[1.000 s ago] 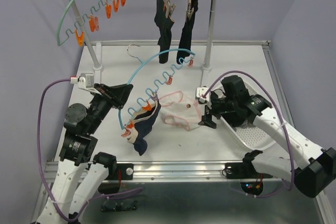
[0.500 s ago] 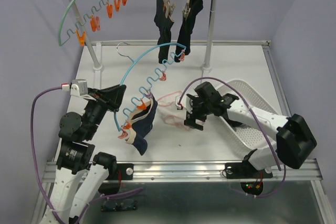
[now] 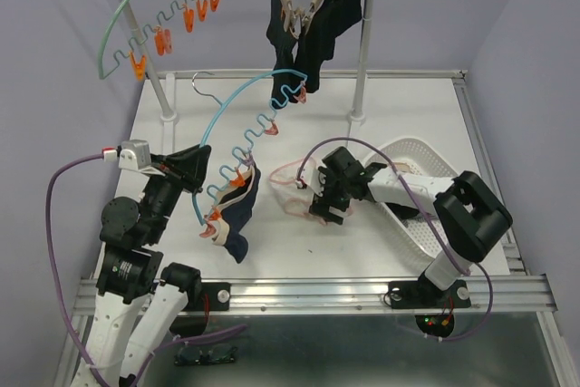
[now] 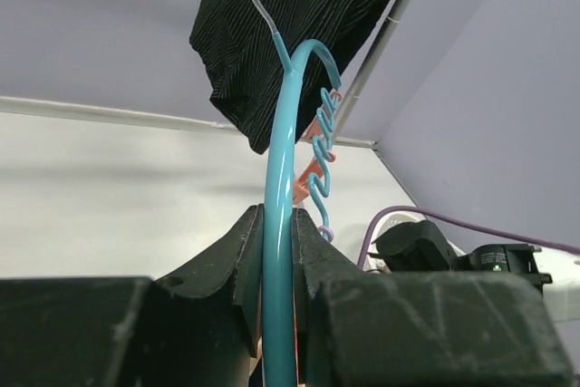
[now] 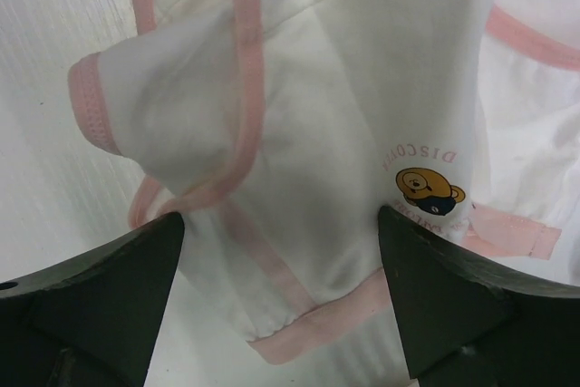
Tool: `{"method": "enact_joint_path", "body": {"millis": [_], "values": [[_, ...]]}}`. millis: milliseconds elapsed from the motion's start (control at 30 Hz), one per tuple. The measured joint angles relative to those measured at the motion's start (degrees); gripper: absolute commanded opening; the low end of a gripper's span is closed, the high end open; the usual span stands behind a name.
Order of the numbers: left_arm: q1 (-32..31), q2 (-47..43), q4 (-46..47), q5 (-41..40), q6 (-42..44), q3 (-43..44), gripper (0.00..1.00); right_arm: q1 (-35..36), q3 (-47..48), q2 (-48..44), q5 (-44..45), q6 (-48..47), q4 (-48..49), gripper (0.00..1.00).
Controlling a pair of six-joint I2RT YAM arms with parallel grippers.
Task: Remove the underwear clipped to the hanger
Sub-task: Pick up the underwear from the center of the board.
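The left gripper [image 4: 278, 224] is clamped narrow on the teal hanger [image 4: 283, 133], its rod pinched between the two fingers [image 4: 237, 256] and rising straight out past the tips. Just below and to the right of those fingers in the overhead view, the navy underwear [image 3: 240, 224] with a beige waistband hangs from the hanger's wavy lower wire, held by an orange clip [image 3: 241, 172]. It droops limp and folded, so it looks light and soft. A pull on the bunched cloth close under the clip should free it, whereas a pull on the loose lower hem would likely only stretch it.

The right gripper [image 5: 279, 224] stands wide, holding nothing. The white underwear with pink trim [image 5: 344, 70] lies on the table directly between and beyond its fingertips, off the hanger. It is thin and crumpled, with a raised fold near the left finger [image 5: 100, 296] that offers the easiest pinch. A flat single layer might slip out of the pads.

Farther off behind the right fingers sits a white basket [image 3: 433, 233]. At the far end, black underwear [image 3: 313, 29] hangs clipped on wooden hangers.
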Motion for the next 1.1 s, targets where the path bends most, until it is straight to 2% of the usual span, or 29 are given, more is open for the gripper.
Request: {"method": "enact_joint_path", "body": {"millis": [100,200,233,267,300,433,533,633,833,1100], "values": [[0.0,0.02,0.07,-0.7,0.81,-0.33,0.0,0.0,0.13,0.55,-0.02,0.94,0.68,0.84],[0.0,0.02,-0.02,-0.96,1.18,-0.79,0.0,0.0,0.59,1.31,-0.02,1.81,1.07,0.68],[0.0,0.02,-0.09,-0.94,1.33,-0.85,0.0,0.0,0.79,1.6,-0.02,2.16,1.2,0.53],[0.0,0.02,-0.09,-1.01,1.42,-0.85,0.0,0.0,0.96,1.84,-0.09,2.25,1.22,0.45],[0.0,-0.02,-0.09,-1.07,1.51,-0.87,0.0,0.0,0.98,1.97,-0.17,2.69,1.31,0.3],[0.0,-0.76,-0.13,-1.14,1.62,-0.9,0.0,0.02,1.51,2.05,-0.31,3.17,0.81,0.08],[0.0,-1.73,-0.2,-1.11,1.55,-0.9,0.0,0.0,2.75,1.27,-0.68,2.03,-2.36,0.01],[0.0,-2.25,-0.26,-1.09,1.27,-0.9,0.0,0.0,5.09,-1.97,-1.03,-0.35,-7.67,0.01],[0.0,-2.56,-0.39,-0.85,0.22,-1.25,0.0,-1.9,11.67,-14.14,-2.16,-5.27,-17.59,0.01],[0.0,-2.6,-0.48,-0.22,-1.53,-2.75,0.0,-17.99,22.38,-25.33,-3.37,-3.93,-23.15,0.01]]}}
